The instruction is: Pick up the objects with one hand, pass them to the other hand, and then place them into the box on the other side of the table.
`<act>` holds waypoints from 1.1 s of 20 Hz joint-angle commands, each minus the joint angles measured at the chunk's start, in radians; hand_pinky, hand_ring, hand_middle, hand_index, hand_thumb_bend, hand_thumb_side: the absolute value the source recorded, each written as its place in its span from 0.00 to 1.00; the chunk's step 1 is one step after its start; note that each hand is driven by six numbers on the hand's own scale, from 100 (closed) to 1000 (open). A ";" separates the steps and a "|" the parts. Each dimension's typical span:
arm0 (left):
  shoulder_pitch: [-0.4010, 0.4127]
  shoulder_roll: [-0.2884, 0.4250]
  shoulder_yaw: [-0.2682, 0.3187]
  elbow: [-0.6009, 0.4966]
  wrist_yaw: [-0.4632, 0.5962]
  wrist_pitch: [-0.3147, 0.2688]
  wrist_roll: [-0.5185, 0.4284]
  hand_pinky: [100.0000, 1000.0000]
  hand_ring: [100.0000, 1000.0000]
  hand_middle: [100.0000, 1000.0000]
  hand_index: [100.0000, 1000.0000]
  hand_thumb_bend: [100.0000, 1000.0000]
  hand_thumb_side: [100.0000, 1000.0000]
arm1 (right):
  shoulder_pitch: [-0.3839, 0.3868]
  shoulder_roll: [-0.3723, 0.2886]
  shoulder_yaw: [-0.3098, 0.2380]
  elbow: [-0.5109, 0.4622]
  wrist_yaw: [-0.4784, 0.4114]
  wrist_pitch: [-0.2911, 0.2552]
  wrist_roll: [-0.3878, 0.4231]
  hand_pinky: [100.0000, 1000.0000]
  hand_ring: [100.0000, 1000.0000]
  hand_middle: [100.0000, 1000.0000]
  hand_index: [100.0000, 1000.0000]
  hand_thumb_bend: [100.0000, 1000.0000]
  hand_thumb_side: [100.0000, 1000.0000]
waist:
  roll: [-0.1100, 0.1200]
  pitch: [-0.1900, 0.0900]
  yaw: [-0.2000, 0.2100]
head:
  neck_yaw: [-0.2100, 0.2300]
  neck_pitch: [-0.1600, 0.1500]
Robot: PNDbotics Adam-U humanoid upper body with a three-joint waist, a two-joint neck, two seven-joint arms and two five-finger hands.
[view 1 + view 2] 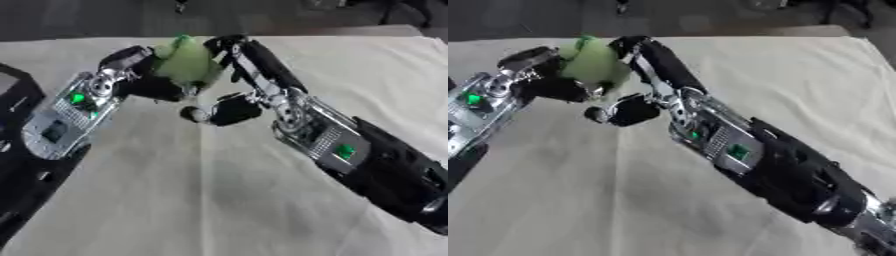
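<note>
A soft green object (185, 62) hangs above the far middle of the cloth-covered table (219, 200), between my two hands. My left hand (131, 67) comes in from the left, and its fingers curl round the object's left side and underside. My right hand (258, 62) reaches in from the right. Its fingers bend toward the object's right side, and its thumb (229, 111) sticks out below, apart from the object. The object's lower part is hidden behind the fingers.
A black box (16, 97) shows at the left edge of the table, partly behind my left forearm. The cream cloth runs wide in front of both arms. Dark floor lies beyond the far table edge.
</note>
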 commanded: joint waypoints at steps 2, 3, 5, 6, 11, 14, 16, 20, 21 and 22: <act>-0.012 0.029 0.012 -0.012 0.023 -0.005 0.004 0.81 0.46 0.37 0.26 0.00 0.06 | -0.011 -0.010 -0.014 -0.021 0.037 0.021 0.001 0.55 0.74 0.78 0.88 0.62 0.31 | 0.008 -0.006 -0.003 | 0.006 -0.001; -0.010 0.032 0.013 -0.013 0.027 -0.005 0.004 0.81 0.46 0.37 0.26 0.00 0.05 | -0.010 -0.010 -0.015 -0.021 0.043 0.027 0.000 0.55 0.75 0.79 0.89 0.62 0.32 | 0.008 -0.007 -0.003 | 0.007 -0.001; -0.008 0.041 0.013 -0.017 0.032 -0.005 0.003 0.81 0.46 0.36 0.25 0.00 0.05 | -0.007 -0.011 -0.019 -0.021 0.055 0.045 -0.005 0.56 0.76 0.80 0.90 0.61 0.34 | 0.008 -0.007 -0.005 | 0.008 -0.001; -0.006 0.045 0.013 -0.019 0.034 -0.004 0.002 0.81 0.46 0.36 0.25 0.00 0.04 | -0.005 -0.012 -0.020 -0.021 0.060 0.055 -0.009 0.56 0.77 0.81 0.90 0.61 0.34 | 0.008 -0.008 -0.006 | 0.009 0.000; 0.002 0.084 0.020 -0.032 0.038 -0.002 0.003 0.81 0.46 0.36 0.25 0.00 0.01 | 0.007 -0.020 -0.025 -0.021 0.081 0.115 -0.046 0.56 0.78 0.82 0.91 0.62 0.32 | 0.009 -0.013 -0.008 | 0.027 -0.002; 0.013 0.129 0.037 -0.037 0.032 0.002 0.016 0.81 0.46 0.36 0.25 0.00 0.00 | 0.017 -0.028 -0.024 -0.021 0.077 0.127 -0.062 0.56 0.78 0.82 0.91 0.62 0.31 | 0.010 -0.019 -0.011 | 0.057 -0.004; 0.023 0.166 0.054 -0.034 0.026 0.002 0.031 0.81 0.46 0.35 0.25 0.00 0.00 | 0.025 -0.035 -0.022 -0.021 0.074 0.127 -0.068 0.56 0.78 0.82 0.91 0.62 0.30 | 0.011 -0.023 -0.012 | 0.077 -0.004; 0.043 0.231 0.095 -0.020 0.010 -0.007 0.064 0.81 0.46 0.35 0.25 0.00 0.00 | 0.043 -0.045 -0.024 -0.021 0.065 0.121 -0.080 0.57 0.78 0.82 0.91 0.63 0.29 | 0.012 -0.030 -0.015 | 0.109 -0.004; 0.049 0.245 0.107 -0.018 0.007 -0.011 0.071 0.81 0.46 0.35 0.24 0.00 0.00 | 0.048 -0.047 -0.025 -0.021 0.063 0.120 -0.083 0.57 0.78 0.81 0.91 0.63 0.29 | 0.012 -0.032 -0.016 | 0.119 -0.005; 0.056 0.260 0.118 -0.016 0.007 -0.014 0.078 0.81 0.46 0.35 0.24 0.00 0.00 | 0.053 -0.049 -0.025 -0.021 0.062 0.118 -0.085 0.57 0.78 0.81 0.91 0.63 0.29 | 0.012 -0.033 -0.017 | 0.130 -0.007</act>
